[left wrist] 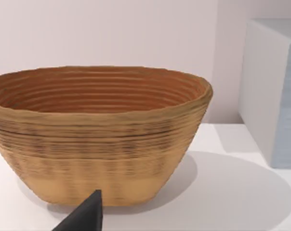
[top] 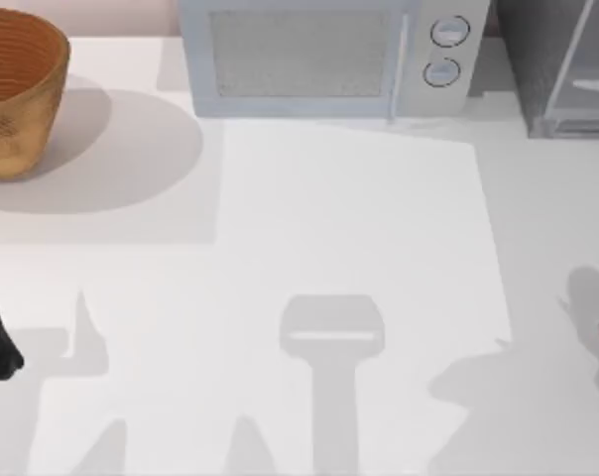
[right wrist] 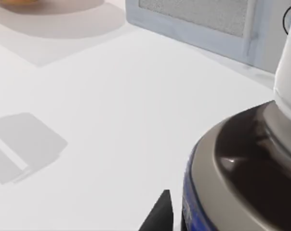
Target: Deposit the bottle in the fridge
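You'll find the bottle [right wrist: 242,159] at the surface's [top: 309,228] near right edge, hard against the right pincer [right wrist: 160,214], grip state unreadable; judge it light, rigid, slick-shouldered, so take the body below the white cap [right wrist: 287,82]; fridge [top: 562,59] far right.

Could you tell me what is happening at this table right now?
The right gripper is close beside the brown bottle at the right edge of the table; whether it grips it cannot be told. The fridge stands at the back right, next to the microwave, and the bottle is not yet inside it. The left gripper rests at the left edge, facing the woven basket.
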### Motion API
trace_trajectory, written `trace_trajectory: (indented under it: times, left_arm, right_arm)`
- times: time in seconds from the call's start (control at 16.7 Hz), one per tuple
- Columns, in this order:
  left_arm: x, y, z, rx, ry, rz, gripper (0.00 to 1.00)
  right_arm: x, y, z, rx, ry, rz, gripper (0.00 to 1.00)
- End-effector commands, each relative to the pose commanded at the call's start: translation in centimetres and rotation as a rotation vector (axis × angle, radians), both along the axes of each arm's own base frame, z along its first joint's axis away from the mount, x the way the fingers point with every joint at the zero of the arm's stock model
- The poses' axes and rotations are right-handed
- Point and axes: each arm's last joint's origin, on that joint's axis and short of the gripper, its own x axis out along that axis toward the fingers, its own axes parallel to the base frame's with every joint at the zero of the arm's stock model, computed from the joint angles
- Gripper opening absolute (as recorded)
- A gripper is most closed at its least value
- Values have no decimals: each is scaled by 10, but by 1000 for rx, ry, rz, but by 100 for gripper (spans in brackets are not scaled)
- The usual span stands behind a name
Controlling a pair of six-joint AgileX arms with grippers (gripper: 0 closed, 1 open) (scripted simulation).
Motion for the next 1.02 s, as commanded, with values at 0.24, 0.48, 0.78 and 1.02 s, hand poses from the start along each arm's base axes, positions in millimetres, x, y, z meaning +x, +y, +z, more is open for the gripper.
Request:
trace_trajectory:
  times: [0.24,0.48,0.78,1.02]
  left_arm:
    - [0,0,0,0,0,0,100]
    - [0,0,0,0,0,0,100]
    - [0,0,0,0,0,0,100]
    - [0,0,0,0,0,0,100]
  right_arm:
    - [-2,-4,4,0,-16,-1,1]
    - [-3,-2,3,2,-1,-8,1]
    - [-14,12,17,-47,11,-121,1]
    - [-34,30,39,-95,-62,-298,1]
